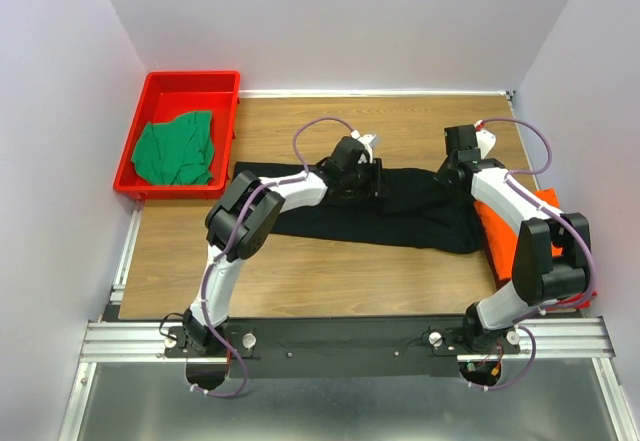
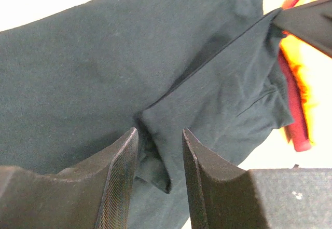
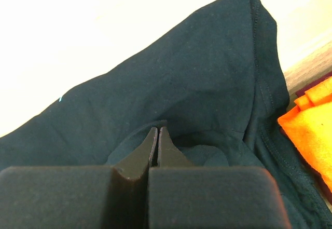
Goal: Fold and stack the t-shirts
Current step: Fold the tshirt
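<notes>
The black t-shirt (image 1: 400, 216) lies spread across the middle of the table. It fills the left wrist view (image 2: 78, 73) and the right wrist view (image 3: 181, 73). My left gripper (image 1: 366, 175) is open, its fingers (image 2: 122, 177) astride a fold of the black cloth. My right gripper (image 1: 453, 169) is shut on the black shirt's right end and holds it pulled up (image 3: 157, 129). The orange t-shirt (image 1: 545, 223) lies folded at the right edge under my right arm. The green t-shirt (image 1: 178, 149) lies crumpled in the tray.
The red plastic tray (image 1: 190, 79) stands at the back left corner. White walls close the table on three sides. A metal rail (image 1: 350, 339) runs along the near edge by the arm bases.
</notes>
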